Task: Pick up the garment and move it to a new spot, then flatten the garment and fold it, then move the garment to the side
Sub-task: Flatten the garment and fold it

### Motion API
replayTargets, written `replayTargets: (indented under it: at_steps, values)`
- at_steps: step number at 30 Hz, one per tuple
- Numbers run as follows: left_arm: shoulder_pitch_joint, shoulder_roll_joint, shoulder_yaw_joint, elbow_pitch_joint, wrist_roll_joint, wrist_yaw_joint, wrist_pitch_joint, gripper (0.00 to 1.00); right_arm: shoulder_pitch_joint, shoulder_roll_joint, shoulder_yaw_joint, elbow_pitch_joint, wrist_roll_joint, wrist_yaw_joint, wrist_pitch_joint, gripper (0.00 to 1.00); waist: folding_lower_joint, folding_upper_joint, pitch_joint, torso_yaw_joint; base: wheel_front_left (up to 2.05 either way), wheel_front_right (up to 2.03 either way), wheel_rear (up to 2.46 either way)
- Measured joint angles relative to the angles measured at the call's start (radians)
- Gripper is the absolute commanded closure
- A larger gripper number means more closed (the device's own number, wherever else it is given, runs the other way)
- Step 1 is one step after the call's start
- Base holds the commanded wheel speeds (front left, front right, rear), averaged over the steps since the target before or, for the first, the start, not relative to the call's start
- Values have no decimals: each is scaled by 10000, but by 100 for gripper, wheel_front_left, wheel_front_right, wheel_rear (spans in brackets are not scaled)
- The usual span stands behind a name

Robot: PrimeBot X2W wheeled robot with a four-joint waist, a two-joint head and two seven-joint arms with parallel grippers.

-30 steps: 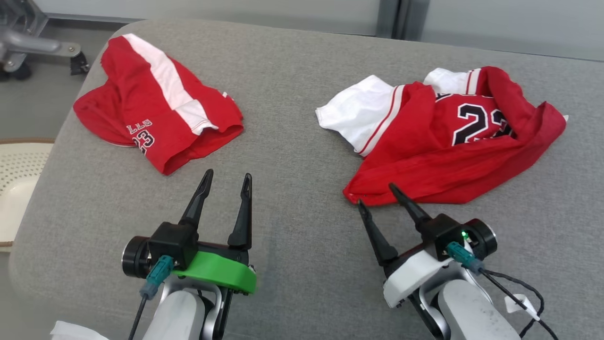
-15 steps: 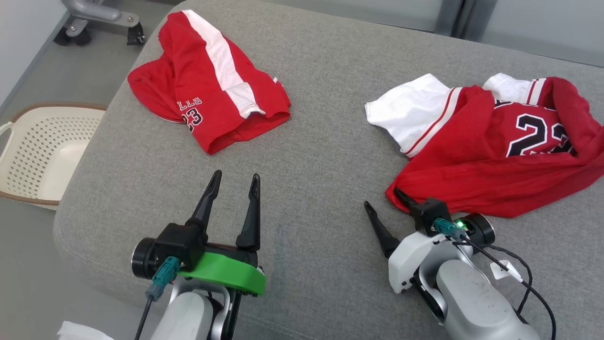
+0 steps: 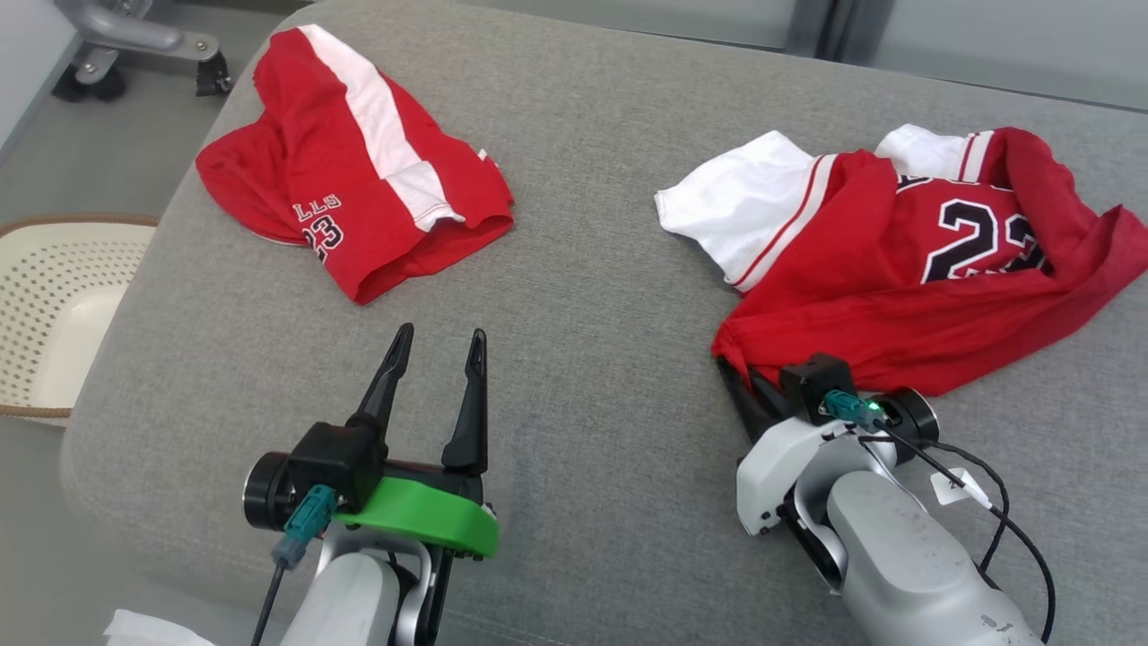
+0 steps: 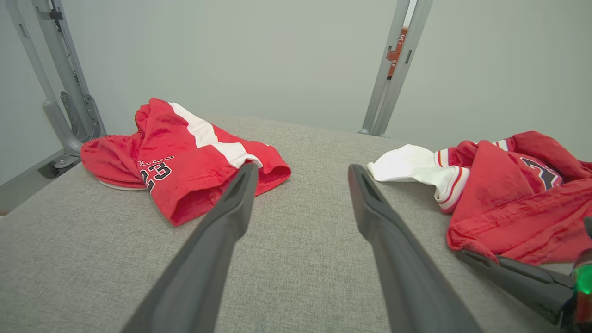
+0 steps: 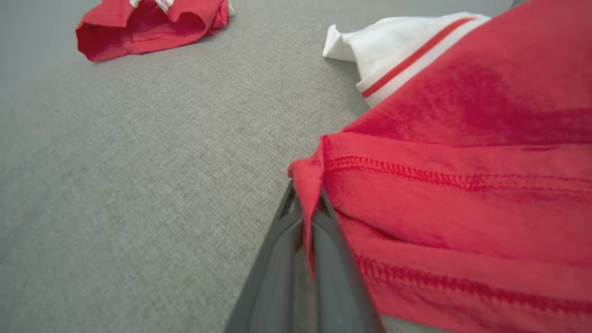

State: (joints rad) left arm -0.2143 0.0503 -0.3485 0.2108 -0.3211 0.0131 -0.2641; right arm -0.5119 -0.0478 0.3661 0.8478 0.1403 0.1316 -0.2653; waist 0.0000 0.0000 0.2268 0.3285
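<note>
A crumpled red and white jersey with a black 23 (image 3: 906,269) lies at the right of the grey cushion (image 3: 592,296). My right gripper (image 3: 737,370) is shut on the near left corner of this garment's hem; in the right wrist view the red hem corner (image 5: 307,178) is pinched between the two dark fingers (image 5: 282,249). In the left wrist view the jersey (image 4: 513,203) lies to the right. My left gripper (image 3: 438,339) stands open over bare cushion, holding nothing.
Red shorts with a white stripe (image 3: 354,193) lie folded at the far left of the cushion. A cream perforated basket (image 3: 54,314) sits on the floor to the left. A grey metal wheeled stand (image 3: 134,40) is behind it.
My right gripper has moved forward to the jersey's hem corner and shut on it. The left gripper has stayed open. The head camera has shifted.
</note>
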Motion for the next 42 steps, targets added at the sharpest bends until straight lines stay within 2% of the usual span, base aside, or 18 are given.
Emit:
replayTargets:
  at_steps: [4, 11, 16, 22, 28, 30, 31, 32, 33, 38, 42]
  values:
    - [-11, -4, 104, 17, 90, -52, -2, 0, 174, -2, -148, -840, 94, 0, 10, 100, 0, 0, -79, -404, 0, 0, 0]
    - [38, -6, 410, 8, 153, -86, -2, 0, 1225, -201, -1290, -2685, -192, 0, 12, 100, 0, 0, -286, -1245, 0, 0, 0]
    - [106, -6, 506, -6, 174, -140, -2, 0, 2458, -1306, -2036, -4025, -240, 0, 73, 100, 0, 0, -405, -1933, 0, 0, 0]
    - [117, -8, 514, -19, 173, -184, -6, 0, 3752, -2600, -3762, -5235, -288, 0, 752, 100, 0, 0, -495, -2788, 0, 0, 0]
    - [3, -10, 391, -13, 155, -186, -6, 0, 4462, -3246, -5411, -5473, -993, 0, 1009, 100, 0, 0, -477, -3325, 0, 0, 0]
    - [-5, -12, 384, 12, 159, -192, -6, 0, 4474, -3193, -5910, -5388, -1135, 0, 997, 100, 0, 0, -433, -3398, 0, 0, 0]
    - [-7, -12, 387, 31, 174, -219, -6, 0, 4474, -3080, -6098, -5271, -1189, 0, 1083, 84, 0, 0, -402, -3414, 0, 0, 0]
    - [-8, -12, 397, 61, 174, -222, -4, 0, 4477, -2976, -6201, -5114, -1235, 0, 1162, 34, 0, 0, -377, -3419, 0, 0, 0]
    - [-10, -12, 408, 84, 182, -230, -6, 0, 4477, -2846, -6287, -5030, -1267, 0, 1229, 0, 0, 0, -363, -3410, 0, 0, 0]
    - [-10, -12, 458, 163, 232, -263, -6, 0, 4184, -2113, -6447, -5407, -1546, 0, 746, 0, 0, 0, -374, -3335, 0, 0, 0]
    - [-9, -12, 437, 188, 232, -268, -4, 0, 3823, -1478, -5866, -6132, -1523, 0, 299, 0, 0, 0, -421, -3260, 0, 0, 0]
